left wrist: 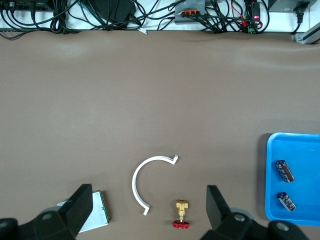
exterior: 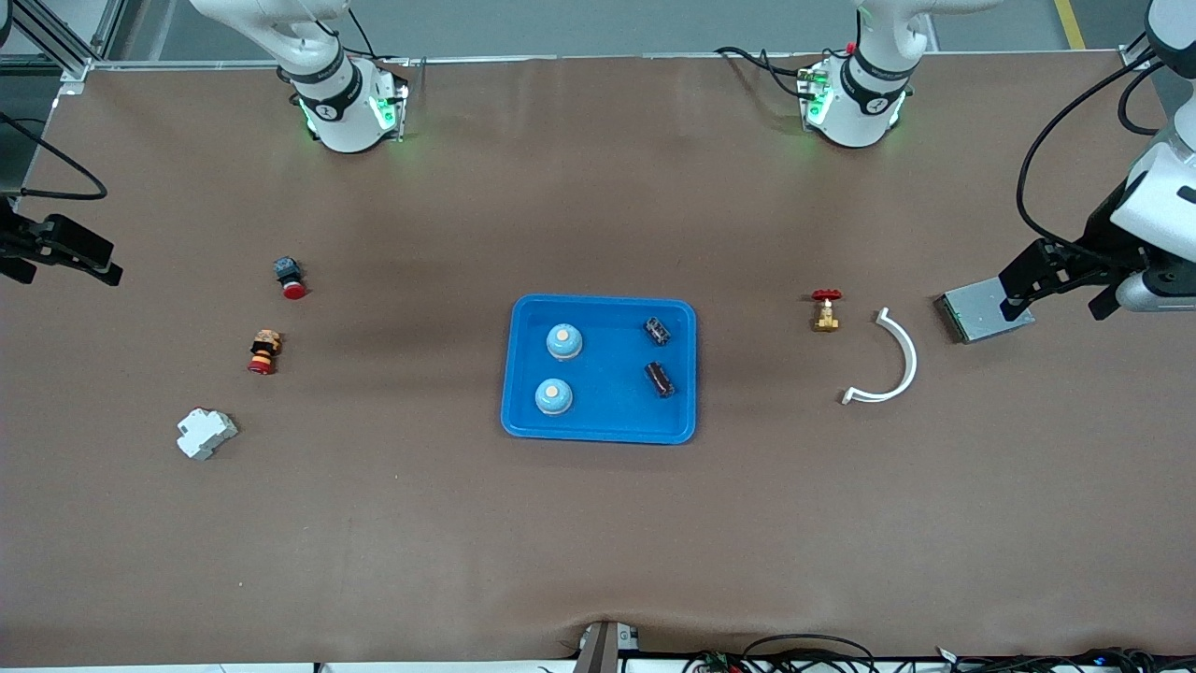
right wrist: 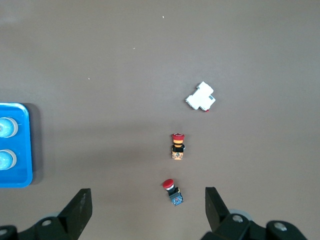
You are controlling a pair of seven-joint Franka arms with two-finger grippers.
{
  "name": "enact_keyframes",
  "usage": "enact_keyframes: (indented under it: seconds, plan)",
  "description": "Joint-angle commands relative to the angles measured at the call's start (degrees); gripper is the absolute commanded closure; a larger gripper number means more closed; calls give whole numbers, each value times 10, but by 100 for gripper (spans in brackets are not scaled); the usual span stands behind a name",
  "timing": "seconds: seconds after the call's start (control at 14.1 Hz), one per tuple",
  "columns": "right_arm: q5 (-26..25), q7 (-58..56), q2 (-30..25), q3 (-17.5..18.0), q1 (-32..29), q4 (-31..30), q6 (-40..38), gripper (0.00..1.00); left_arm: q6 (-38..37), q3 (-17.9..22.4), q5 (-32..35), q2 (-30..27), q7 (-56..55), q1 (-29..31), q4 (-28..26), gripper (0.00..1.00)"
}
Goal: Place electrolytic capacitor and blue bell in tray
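The blue tray [exterior: 600, 430] held two upright blue bells [exterior: 563, 342] and two black electrolytic capacitors [exterior: 659, 379] lying flat.

Left gripper [exterior: 1060, 285]: my view has it at three o'clock, raised, fingers spread wide, waiting. Right gripper [exterior: 61, 252]: at nine o'clock, raised, fingers spread wide, holding nothing.

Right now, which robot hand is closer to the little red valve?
Left. The left gripper hangs open over the grey plate, high above the table on the red valve's side. The right gripper waits open at the table's right-arm end.
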Motion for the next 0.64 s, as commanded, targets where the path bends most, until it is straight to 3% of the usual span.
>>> enact_keyframes:
  seconds: [0.0,0.57]
  plan:
    - [-5,24,-20,0,3,-21,-4,0,2,-2,13,0,8,1,8,0]
    - [13,26,-20,2,6,-19,4,0,1,-2,11,-2,8,0,8,0]
